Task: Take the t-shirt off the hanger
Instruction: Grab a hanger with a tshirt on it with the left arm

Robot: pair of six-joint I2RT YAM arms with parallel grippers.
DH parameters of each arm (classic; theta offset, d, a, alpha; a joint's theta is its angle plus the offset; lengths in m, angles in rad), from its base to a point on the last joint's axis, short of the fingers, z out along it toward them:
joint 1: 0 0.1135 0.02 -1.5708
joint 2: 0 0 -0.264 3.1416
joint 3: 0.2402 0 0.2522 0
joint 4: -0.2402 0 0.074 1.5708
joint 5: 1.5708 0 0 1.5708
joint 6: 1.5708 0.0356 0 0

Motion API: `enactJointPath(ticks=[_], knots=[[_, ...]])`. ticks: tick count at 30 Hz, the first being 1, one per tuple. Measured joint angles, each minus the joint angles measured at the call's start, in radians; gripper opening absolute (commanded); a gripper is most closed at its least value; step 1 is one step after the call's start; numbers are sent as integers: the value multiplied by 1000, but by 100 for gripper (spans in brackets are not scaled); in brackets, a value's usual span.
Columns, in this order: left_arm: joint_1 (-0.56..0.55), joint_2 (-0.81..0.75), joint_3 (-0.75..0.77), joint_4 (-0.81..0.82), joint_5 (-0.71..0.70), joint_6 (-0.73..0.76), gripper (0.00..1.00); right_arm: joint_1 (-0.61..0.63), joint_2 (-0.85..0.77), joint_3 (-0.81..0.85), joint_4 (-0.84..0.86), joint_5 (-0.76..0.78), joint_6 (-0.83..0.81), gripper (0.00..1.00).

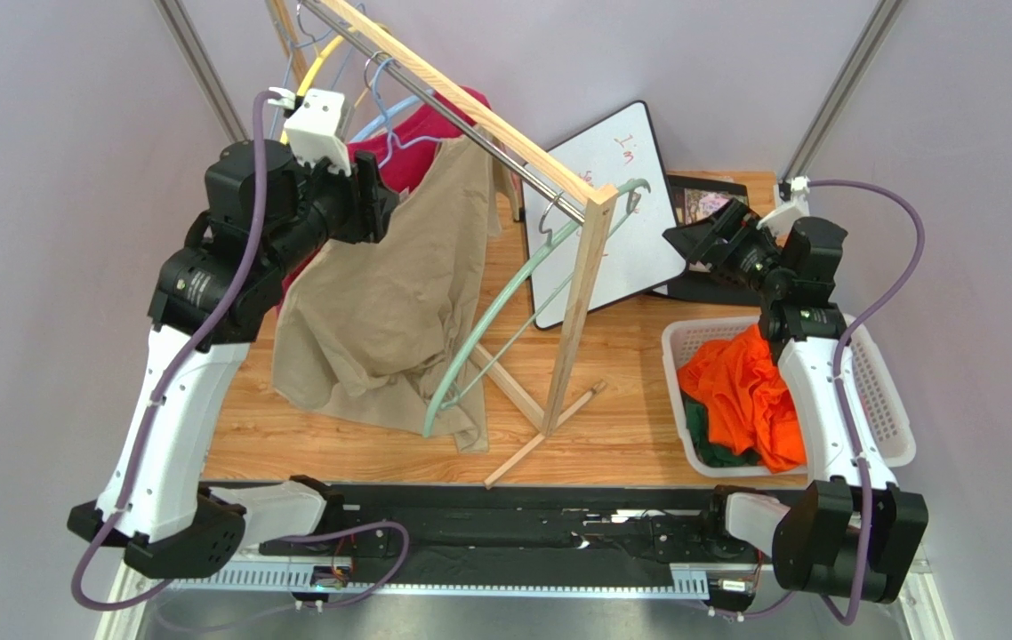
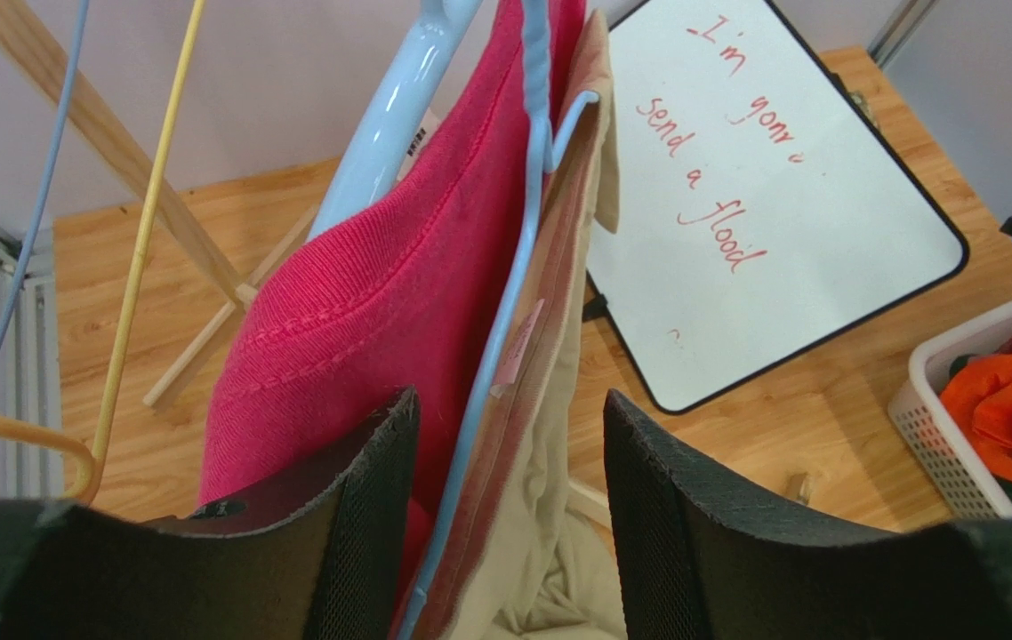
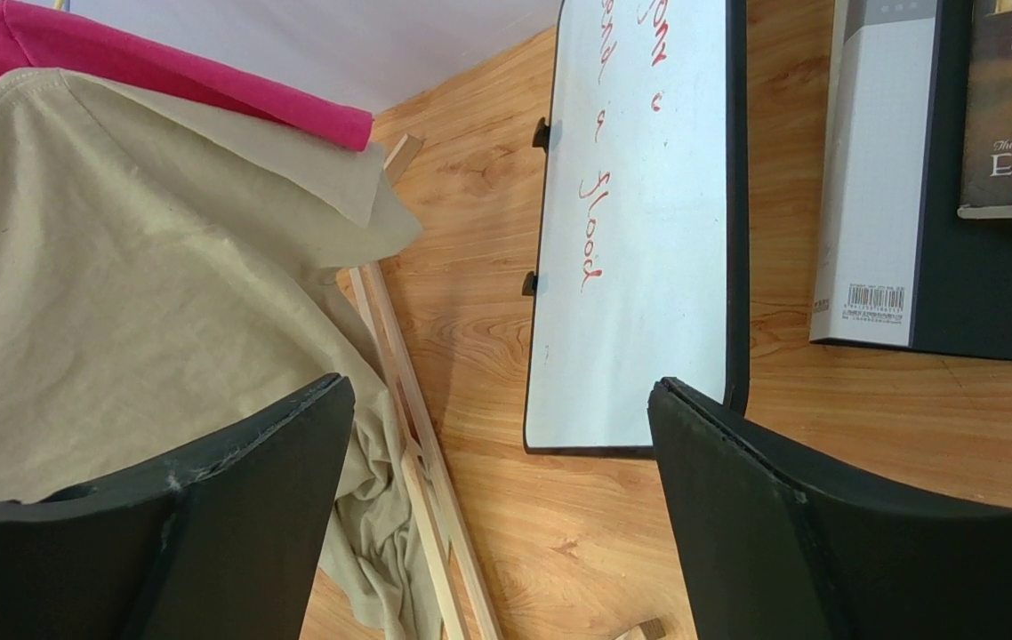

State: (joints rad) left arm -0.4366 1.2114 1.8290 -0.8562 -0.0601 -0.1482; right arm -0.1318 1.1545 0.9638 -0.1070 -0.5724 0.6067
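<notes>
Jaws of the left gripper [image 1: 382, 200] stand at the shoulder of the beige cotton t-shirt [image 1: 378, 314], which hangs from the slanted metal rail [image 1: 471, 110] in the upper left of the top view. The right gripper [image 1: 693, 240] hovers far right.

From the left wrist, the jaws are partly open, with beige cloth and the thin light-blue hanger [image 2: 534, 80] between them and nothing pinched. I think they should close on beige cloth only, leaving out the hanger and the pink knitted garment [image 2: 351, 307].

From the right wrist, the jaws are wide open and empty, above the white writing board [image 3: 632, 200].
</notes>
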Motion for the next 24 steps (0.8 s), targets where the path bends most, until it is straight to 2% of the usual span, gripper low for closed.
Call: enactJointPath(ticks=[3, 5, 6, 9, 17, 19, 20, 21, 24], knots=[[8, 19, 0, 1, 0, 3, 55, 1, 0, -2, 1, -5, -2, 88], [8, 16, 0, 4, 0, 7, 49, 6, 0, -2, 6, -6, -2, 87], [10, 13, 0, 8, 1, 9, 42, 7, 1, -2, 8, -6, -2, 87], [12, 4, 0, 20, 10, 16, 39, 13, 2, -2, 14, -9, -1, 87], [35, 37, 0, 47, 68, 13, 22, 26, 16, -2, 17, -13, -2, 86], [39, 56, -1, 55, 82, 10, 14, 26, 15, -2, 17, -13, -2, 86], [40, 63, -1, 58, 87, 7, 4, 26, 15, -2, 17, -13, -2, 86], [42, 71, -1, 63, 95, 6, 1, 26, 15, -2, 16, -13, -2, 86], [44, 75, -1, 72, 114, 1, 0, 26, 15, -2, 16, -13, -5, 86]])
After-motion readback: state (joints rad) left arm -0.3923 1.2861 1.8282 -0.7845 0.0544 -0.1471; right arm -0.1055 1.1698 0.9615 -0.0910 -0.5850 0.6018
